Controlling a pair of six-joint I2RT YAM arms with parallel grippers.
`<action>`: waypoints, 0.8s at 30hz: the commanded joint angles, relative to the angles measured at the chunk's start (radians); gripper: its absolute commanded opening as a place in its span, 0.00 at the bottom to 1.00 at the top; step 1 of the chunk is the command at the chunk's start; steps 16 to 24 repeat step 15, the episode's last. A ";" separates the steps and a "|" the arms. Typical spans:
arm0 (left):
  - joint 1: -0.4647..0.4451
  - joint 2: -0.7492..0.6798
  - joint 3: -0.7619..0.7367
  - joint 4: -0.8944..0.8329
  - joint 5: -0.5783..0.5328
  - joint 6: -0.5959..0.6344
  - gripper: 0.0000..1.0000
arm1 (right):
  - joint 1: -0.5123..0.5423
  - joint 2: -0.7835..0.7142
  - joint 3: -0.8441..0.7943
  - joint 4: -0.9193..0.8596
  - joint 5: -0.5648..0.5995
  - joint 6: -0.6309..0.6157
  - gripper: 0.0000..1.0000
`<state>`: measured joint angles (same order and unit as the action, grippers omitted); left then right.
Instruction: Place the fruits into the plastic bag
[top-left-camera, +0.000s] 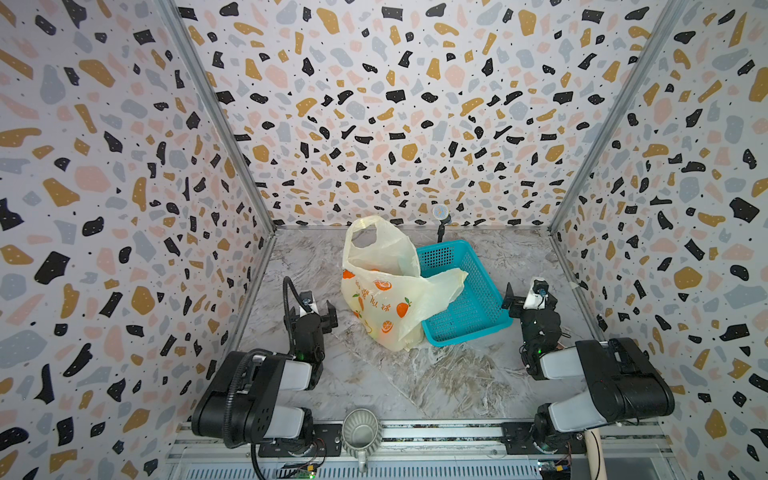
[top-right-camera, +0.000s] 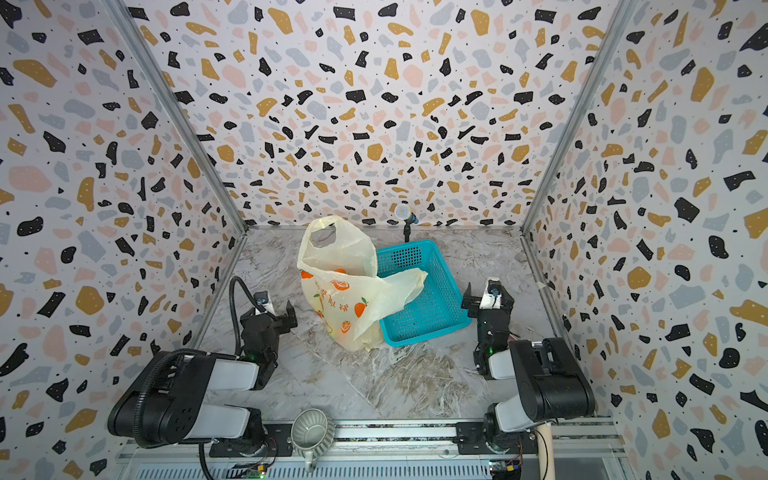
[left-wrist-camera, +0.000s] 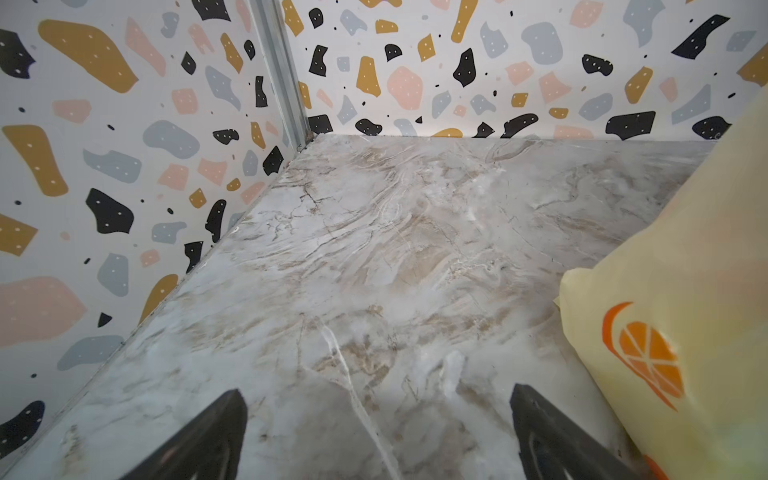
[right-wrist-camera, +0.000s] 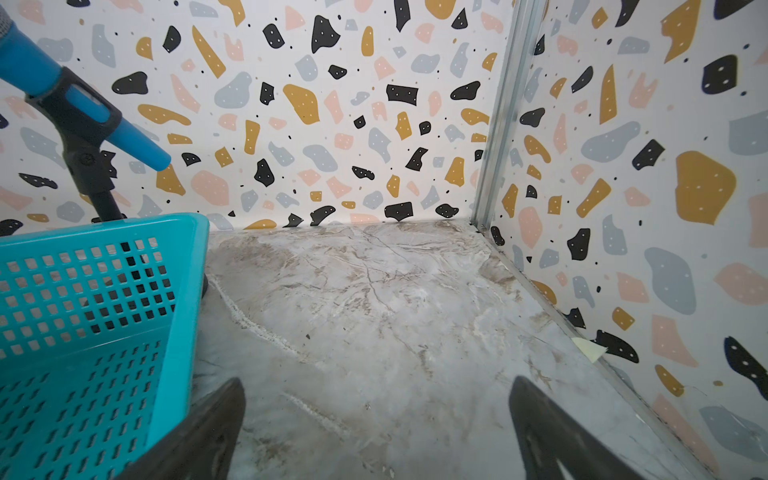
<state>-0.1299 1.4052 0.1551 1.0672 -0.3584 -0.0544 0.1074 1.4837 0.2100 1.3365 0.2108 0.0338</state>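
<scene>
The plastic bag stands in the middle of the marble table, pale yellow with orange prints. One loop handle stands up at the back, and the other drapes over the teal basket's left side. No fruits show in the open; the bag's film hides its contents. My left gripper hovers open left of the bag, with nothing between its fingers. The left wrist view shows the bag beside the open left gripper. My right gripper is open and empty, just right of the basket.
A teal perforated basket lies tilted against the bag's right side, with no fruit visible in it. A blue microphone on a stand is behind it. A grey mug sits on the front rail. Patterned walls close three sides.
</scene>
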 joint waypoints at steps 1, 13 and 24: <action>0.000 0.003 0.004 0.144 0.037 0.033 0.99 | 0.008 0.007 -0.021 -0.051 -0.014 -0.031 0.99; 0.000 -0.008 0.006 0.127 0.039 0.034 1.00 | -0.017 0.012 -0.006 -0.076 -0.061 -0.026 0.99; 0.000 -0.011 0.005 0.125 0.039 0.034 1.00 | -0.018 0.007 -0.016 -0.064 -0.064 -0.026 0.99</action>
